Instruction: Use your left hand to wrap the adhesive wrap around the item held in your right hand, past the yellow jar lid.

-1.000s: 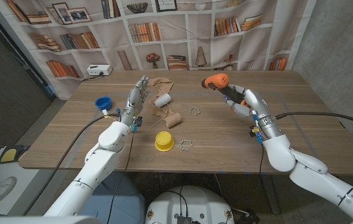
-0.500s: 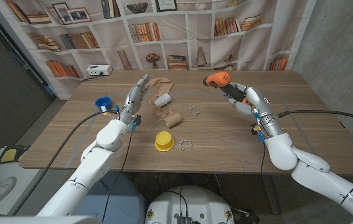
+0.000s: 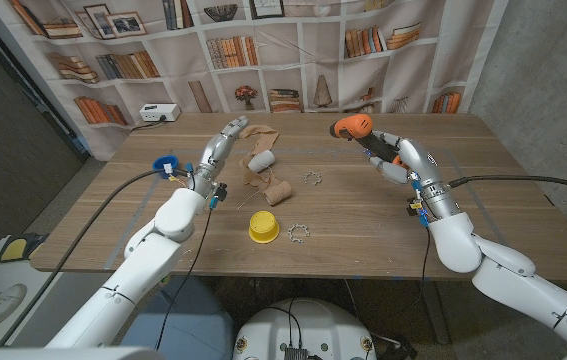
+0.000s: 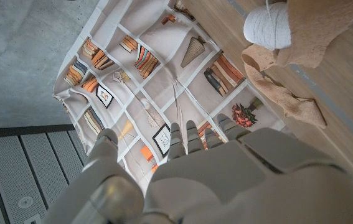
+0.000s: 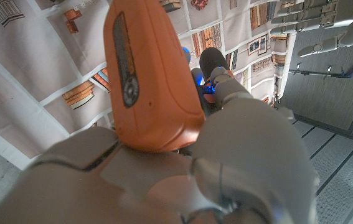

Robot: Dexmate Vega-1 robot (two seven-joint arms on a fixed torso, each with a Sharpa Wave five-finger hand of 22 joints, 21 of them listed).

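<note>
The tan adhesive wrap (image 3: 257, 134) lies crumpled at the table's far middle, with a white roll (image 3: 261, 160) and a tan roll (image 3: 278, 190) just in front of it. My left hand (image 3: 219, 150) hovers to the left of the wrap, fingers stretched toward it and holding nothing. In the left wrist view the white roll (image 4: 268, 25) and a loose tan strip (image 4: 286, 94) lie beyond my left hand (image 4: 182, 168). My right hand (image 3: 391, 156) holds an orange tool (image 3: 349, 127) up over the table's right side; the right wrist view shows the orange tool (image 5: 150, 81) gripped in my right hand (image 5: 164, 180). The yellow jar lid (image 3: 262, 227) sits near the front middle.
A blue cup (image 3: 166, 164) stands left of my left hand. Two small toothed rings (image 3: 312, 178) (image 3: 298, 233) lie on the wooden table (image 3: 363, 225). A white box (image 3: 160, 113) sits at the far left edge. A bookshelf backdrop hangs behind the table.
My left hand has reached farther toward the crumpled wrap. My right hand has drifted slightly right with the orange tool.
</note>
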